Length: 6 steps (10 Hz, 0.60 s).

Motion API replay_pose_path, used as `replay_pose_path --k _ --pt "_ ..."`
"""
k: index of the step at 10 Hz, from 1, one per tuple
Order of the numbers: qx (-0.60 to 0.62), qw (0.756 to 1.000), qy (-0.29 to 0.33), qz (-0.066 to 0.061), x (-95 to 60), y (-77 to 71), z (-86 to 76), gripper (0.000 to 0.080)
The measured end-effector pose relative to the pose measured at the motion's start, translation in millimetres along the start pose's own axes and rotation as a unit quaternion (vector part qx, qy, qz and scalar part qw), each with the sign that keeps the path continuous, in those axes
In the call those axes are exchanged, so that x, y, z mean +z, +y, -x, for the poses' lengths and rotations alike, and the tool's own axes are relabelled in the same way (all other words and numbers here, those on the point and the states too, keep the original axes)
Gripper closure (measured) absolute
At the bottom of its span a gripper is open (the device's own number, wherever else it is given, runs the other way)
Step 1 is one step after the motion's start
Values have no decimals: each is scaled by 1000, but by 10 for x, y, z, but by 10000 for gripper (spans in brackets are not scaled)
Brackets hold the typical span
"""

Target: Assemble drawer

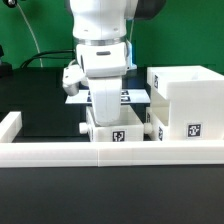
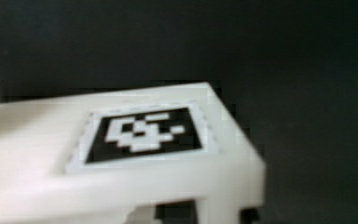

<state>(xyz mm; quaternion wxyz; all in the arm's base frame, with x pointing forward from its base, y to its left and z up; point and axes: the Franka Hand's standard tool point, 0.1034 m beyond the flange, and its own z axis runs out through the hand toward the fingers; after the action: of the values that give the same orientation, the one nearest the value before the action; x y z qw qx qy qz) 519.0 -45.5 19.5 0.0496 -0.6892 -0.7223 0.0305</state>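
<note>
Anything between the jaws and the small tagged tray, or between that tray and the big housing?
Nothing visible stands between the jaws and the tray; the wrist view shows its tagged face unobstructed. Toward the housing, no separate part sits in the gap; the tagged white face beside the tray is the housing's own.

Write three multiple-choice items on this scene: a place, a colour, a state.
1. In the exterior view, the housing stands: A at the view's right; B at the view's left; C out of sight.
2. The front rail is: A black; B white; C green.
3. The small tray is: A inside the housing; B outside it, under the tool; C atop the housing.
Answers: 1 A, it sits right of the arm. 2 B, white against the black table. 3 B, it sits beside the housing, below the tool.
</note>
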Motion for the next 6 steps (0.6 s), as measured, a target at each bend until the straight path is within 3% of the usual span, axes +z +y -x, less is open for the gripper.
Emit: replay_pose_path --k 4,6 --pt "-1 1000 -11 6 -332 31 22 755" --pt "-2 1000 -12 8 -357 24 25 755"
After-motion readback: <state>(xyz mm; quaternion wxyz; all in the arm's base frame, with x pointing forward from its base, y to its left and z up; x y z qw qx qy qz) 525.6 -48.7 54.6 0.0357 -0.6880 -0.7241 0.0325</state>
